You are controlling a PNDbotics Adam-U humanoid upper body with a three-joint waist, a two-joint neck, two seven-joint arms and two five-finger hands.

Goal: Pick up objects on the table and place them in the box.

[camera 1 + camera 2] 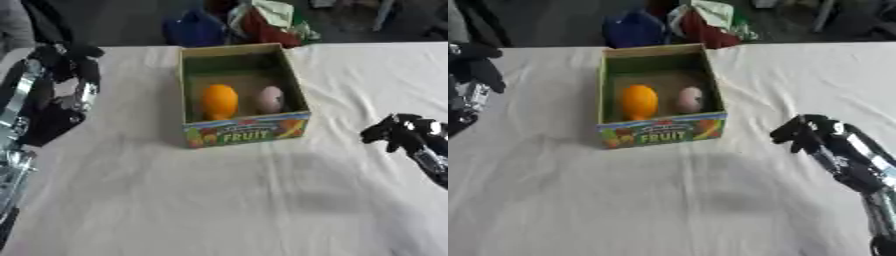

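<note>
A cardboard box (245, 130) with "FRUIT" printed on its front stands in the middle of the white table. Inside it lie an orange fruit (219, 101) on the left and a pale pinkish egg-shaped thing (270, 98) on the right. My right hand (805, 133) hovers to the right of the box, apart from it, fingers curled and holding nothing. My left hand (73, 59) is raised at the table's far left, well away from the box, its fingers pointing sideways with nothing in them.
The white cloth-covered table (219, 200) stretches wide in front of the box. Beyond its far edge sit a blue thing (194, 29) and a red and green bundle (271, 22) on the floor.
</note>
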